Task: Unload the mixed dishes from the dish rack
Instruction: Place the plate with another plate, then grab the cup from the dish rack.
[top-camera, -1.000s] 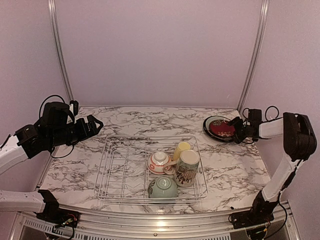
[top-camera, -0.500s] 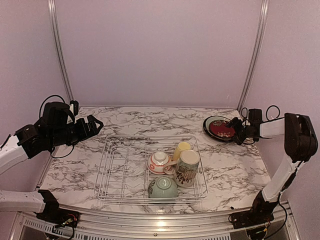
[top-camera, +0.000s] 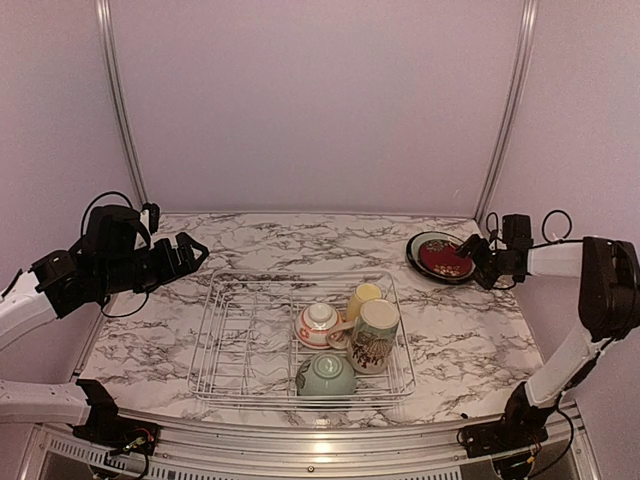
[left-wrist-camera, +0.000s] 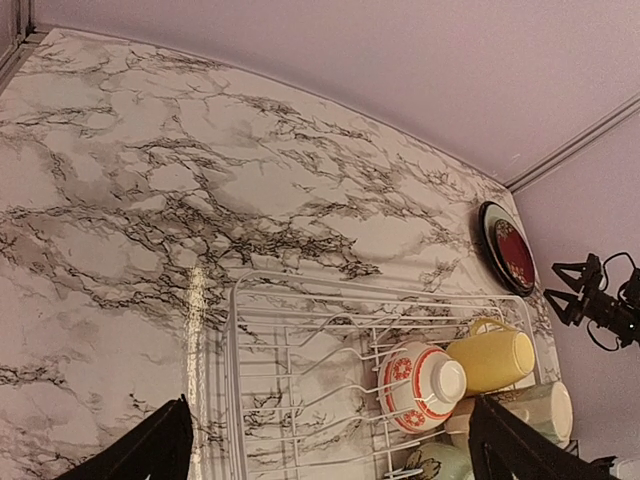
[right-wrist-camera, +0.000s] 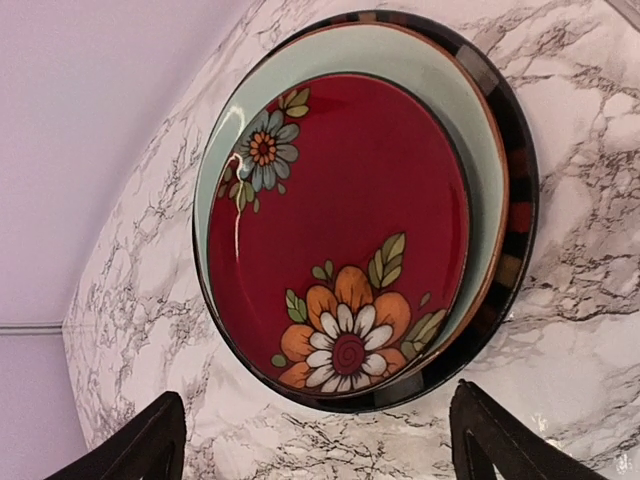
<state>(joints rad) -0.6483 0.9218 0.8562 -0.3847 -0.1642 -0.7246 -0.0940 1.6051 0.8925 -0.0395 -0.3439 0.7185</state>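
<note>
my right tool (right-wrist-camera: 315, 392) gapes empty facing the dark red floral plate (right-wrist-camera: 340, 230), nested in the teal plate (right-wrist-camera: 440, 110), seemingly to save desk (right-wrist-camera: 590, 350) space; my left tool (left-wrist-camera: 330, 405) hangs spread too.

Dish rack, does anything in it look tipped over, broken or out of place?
Nothing looks broken or spilled. The small yellow cup stands upside down beside the white-and-red bowl, which is tipped with its foot showing. Both crowd the right half of the dish rack with the mug and green bowl.
</note>
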